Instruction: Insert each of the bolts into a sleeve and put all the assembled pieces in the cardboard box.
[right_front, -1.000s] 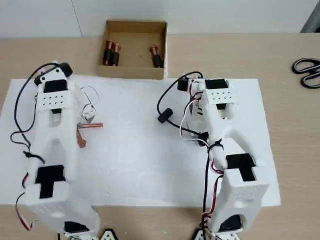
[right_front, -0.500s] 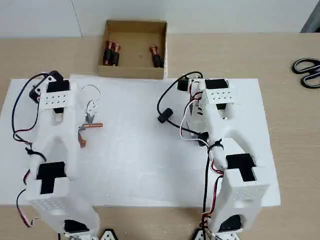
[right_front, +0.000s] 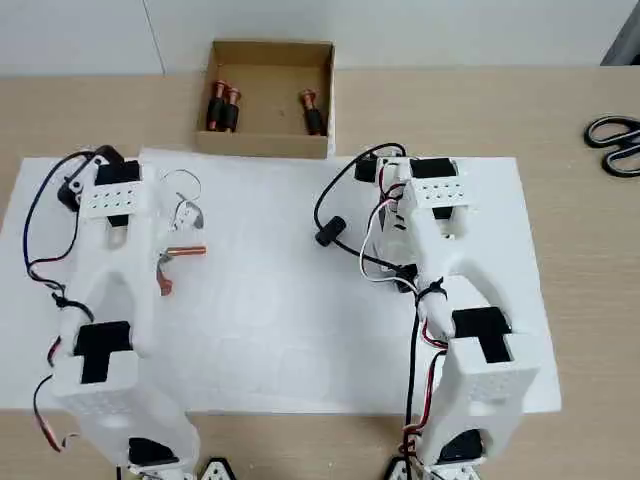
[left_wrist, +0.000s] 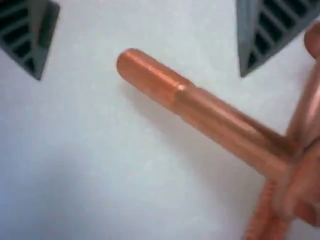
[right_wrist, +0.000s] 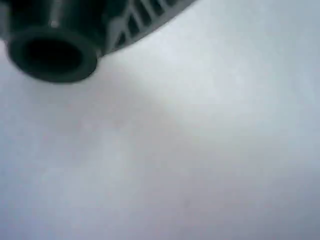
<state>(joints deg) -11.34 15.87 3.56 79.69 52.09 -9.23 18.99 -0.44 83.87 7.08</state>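
Observation:
Two copper bolts lie crossed on the white foam sheet (right_front: 270, 330): one bolt (right_front: 186, 251) (left_wrist: 200, 107) lies flat, the other bolt (right_front: 163, 273) (left_wrist: 305, 115) meets it at its head. My left gripper (right_front: 184, 222) (left_wrist: 140, 70) hangs open just above the first bolt, with a dark fingertip (left_wrist: 30, 35) on either side of its threaded end. In the right wrist view a black sleeve (right_wrist: 52, 52) sits against my right gripper's ribbed finger (right_wrist: 142, 15), bore facing the camera, just above the foam. The cardboard box (right_front: 268, 145) at the back holds three assembled pieces (right_front: 222, 106).
Scissors (right_front: 614, 145) lie on the wooden table at the far right. The right arm's black cable loops out over the foam, with a black lump (right_front: 330, 231) on it, between the arms. A thin wire loop (right_front: 180, 185) sits near the left gripper.
The left arm's upper part has shifted only slightly, its gripper staying over the bolts. Bolts and right arm have not moved.

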